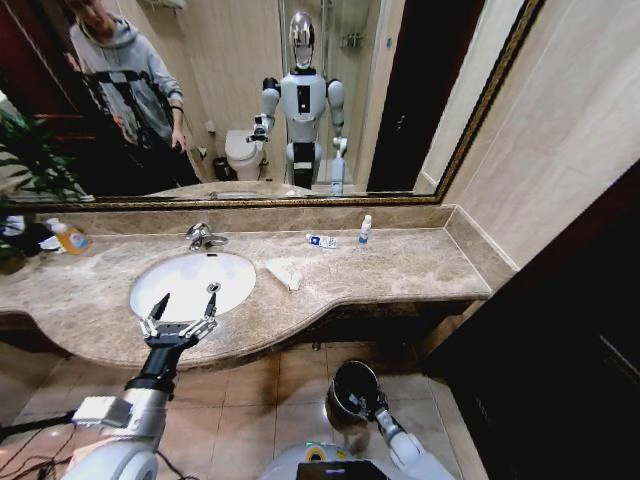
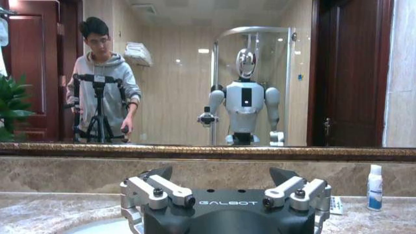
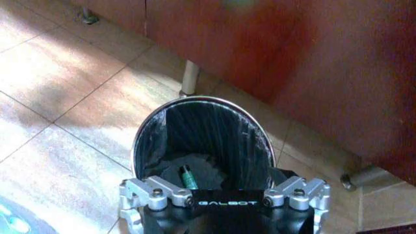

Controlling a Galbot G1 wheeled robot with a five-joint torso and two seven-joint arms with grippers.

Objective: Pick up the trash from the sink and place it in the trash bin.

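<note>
Over sink point(image 1: 192, 284): left end effector point(image 1: 180, 318) spread; right end effector point(image 1: 368, 400) at trash bin point(image 1: 345, 395).

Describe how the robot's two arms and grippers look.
The left gripper has silver metal fingers with black tips on a black body marked GALBOT in white; its arm runs from a black wrist to a silver-white forearm. The right gripper has the same silver linkages, black screws and GALBOT marking.

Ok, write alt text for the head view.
The left tool hovers open at the front rim of the white sink, while the right tool is open at the rim of the trash bin on the floor. Tissue, tube and bottle lie on the countertop.
</note>
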